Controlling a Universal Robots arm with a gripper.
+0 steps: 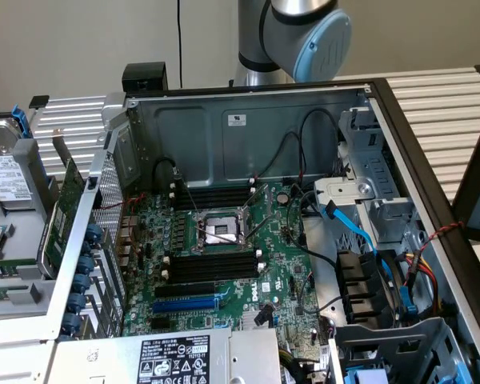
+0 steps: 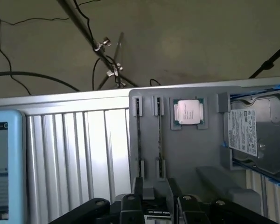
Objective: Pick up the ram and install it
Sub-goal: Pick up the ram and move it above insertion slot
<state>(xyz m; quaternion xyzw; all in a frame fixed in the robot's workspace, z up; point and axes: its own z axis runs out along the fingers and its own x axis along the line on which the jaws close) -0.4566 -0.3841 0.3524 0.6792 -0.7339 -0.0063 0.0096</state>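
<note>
Seemingly the gripper (image 2: 156, 200) stands with its jaws well apart and nothing between them, though their tips are hard to read. Just ahead lies the ram (image 2: 159, 140), edge-up in a grey tray (image 2: 196, 154), with a second stick (image 2: 139, 140) just beside it. To take it well, I judge the jaws should straddle its thin edge squarely at mid-length, clear of the neighbour. In the exterior view the black memory slots (image 1: 212, 266) lie at six o'clock of the processor socket (image 1: 218, 232).

robotics lab; open computer case (image 1: 224, 136) below a robot arm (image 1: 304, 32)
</note>
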